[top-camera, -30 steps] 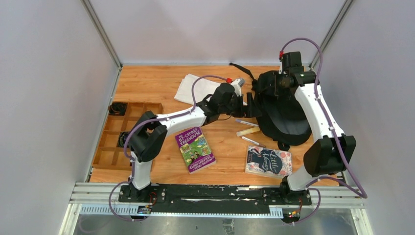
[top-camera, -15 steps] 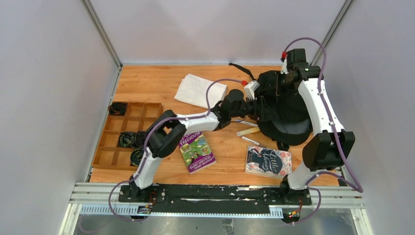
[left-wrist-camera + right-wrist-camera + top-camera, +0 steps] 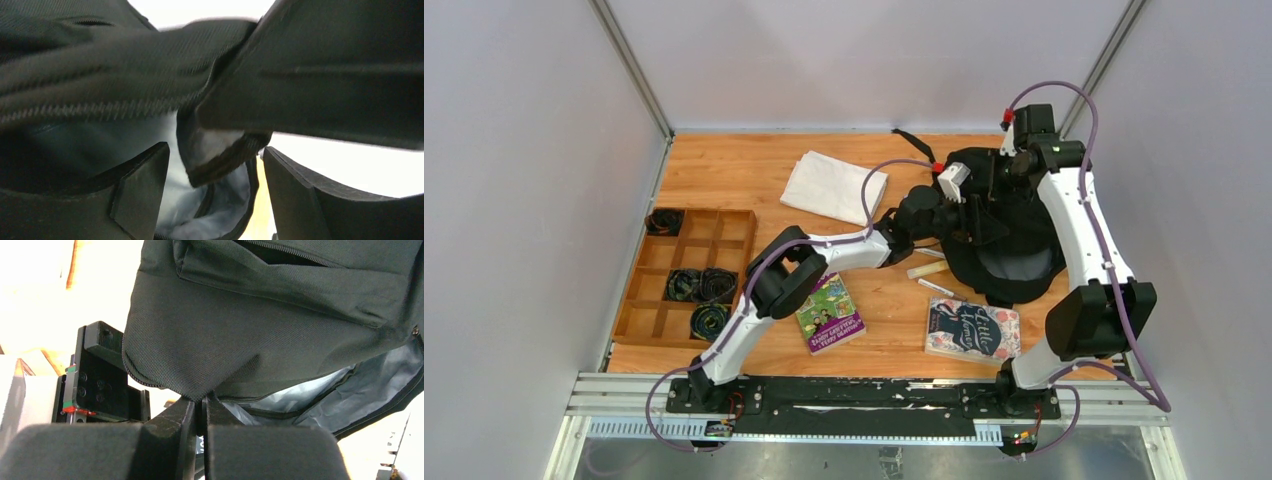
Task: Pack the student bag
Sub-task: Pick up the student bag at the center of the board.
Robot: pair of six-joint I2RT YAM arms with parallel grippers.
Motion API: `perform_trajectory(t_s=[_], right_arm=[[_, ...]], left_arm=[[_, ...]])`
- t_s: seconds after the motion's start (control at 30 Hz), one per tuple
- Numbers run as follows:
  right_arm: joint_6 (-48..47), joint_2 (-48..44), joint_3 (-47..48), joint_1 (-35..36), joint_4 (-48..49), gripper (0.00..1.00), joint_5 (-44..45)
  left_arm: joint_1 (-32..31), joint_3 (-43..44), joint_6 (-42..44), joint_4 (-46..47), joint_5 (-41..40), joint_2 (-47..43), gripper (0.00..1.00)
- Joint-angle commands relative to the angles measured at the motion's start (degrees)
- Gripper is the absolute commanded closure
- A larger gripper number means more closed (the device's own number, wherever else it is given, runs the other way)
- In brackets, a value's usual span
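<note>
- The left claw (image 3: pixel 215 165) has pushed right into the student bag (image 3: pixel 1014 235) mouth, at the far right of the surface (image 3: pixel 744 170), its jaws spread wide around a fabric edge.
- The right claw (image 3: pixel 202 402) pinches the bag's rim tight.
- The left arm (image 3: pixel 824 250) now overlaps the purple book (image 3: pixel 832 318); markers (image 3: pixel 931 269) lie beside the bag.

The student bag (image 3: pixel 1016 228) is black, the cloth (image 3: pixel 834 187) white.

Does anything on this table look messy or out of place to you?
Nothing is spilled or broken. The student bag looks crumpled only because the right hand pinches its fabric, holding its mouth agape. Three pens lie loose beside it, at different angles.
</note>
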Motion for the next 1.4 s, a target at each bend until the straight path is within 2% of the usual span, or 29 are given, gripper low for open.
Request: perform_trajectory(t_s=[0.0,0.07,0.1,0.17,0.2,0.23,0.3,0.37,0.43,0.6,0.67,0.77,0.83,0.93,1.23,1.37], right_arm=[[1.8,-2.5,-1.5,-0.7,-0.3,0.91,-2.0],[1.8,-2.8,-1.9,-0.7,-0.4,0.83,-2.6],[2.0,-3.4,-2.4,-0.7,-0.4,0.76,-3.0],[2.3,-5.1,-3.3,-1.0,-0.4,0.59,-2.8],[2.4,-6.7,-3.5,-1.4,-0.5,0.51,-3.0],[2.3,-8.1,-3.6,-1.9,-0.7,0.48,-3.1],[2.1,-11.9,-3.4,-3.0,-2.0,0.36,-2.5],[1.9,-16.8,-3.8,-4.4,-3.0,0.3,-1.3],[3.7,-23.0,-6.6,-5.6,-2.9,0.3,2.3],[13.5,-38.4,-23.5,-7.0,1.3,0.36,8.6],[15.2,-41.8,-29.0,-10.1,5.4,0.37,0.0],[20.4,-41.7,-33.3,-17.2,9.7,0.35,-12.1],[26.2,-41.4,-36.9,-22.3,14.2,0.34,-21.3],[36.2,-42.4,-43.8,-28.0,22.3,0.33,-29.2],[59.3,-40.7,-56.1,-32.2,41.9,0.24,-38.0],[61.8,-39.9,-58.6,-34.2,45.5,0.2,-37.9]], left_arm=[[-1.3,4.0,-0.1,3.1,-2.1,2.0,0.31],[-1.3,4.6,-0.7,3.1,-2.5,2.6,0.51],[-1.3,4.8,-1.2,2.8,-2.4,2.8,0.62],[-1.3,5.6,-1.8,2.3,-1.2,3.5,0.97],[-1.3,6.1,-2.2,2.4,0.4,3.9,1.0],[-1.3,6.6,-2.7,2.4,1.1,4.3,1.0],[-1.2,6.7,-3.4,2.4,2.3,4.3,1.0],[-1.2,5.9,-3.7,2.4,1.5,3.6,1.0],[-1.0,5.6,-5.4,2.4,0.8,3.1,1.0],[0.2,8.2,-11.8,2.2,-1.1,3.1,1.0],[0.2,9.4,-12.7,1.5,-1.0,2.6,1.0],[0.3,9.9,-14.4,1.5,-1.9,1.5,1.0],[0.3,10.5,-14.9,1.5,-1.6,1.1,1.0],[0.3,11.3,-14.6,1.5,-1.3,1.0,1.0],[0.4,10.9,-15.5,1.5,0.8,1.9,1.0],[0.4,11.0,-15.7,1.5,1.2,1.9,1.0]])
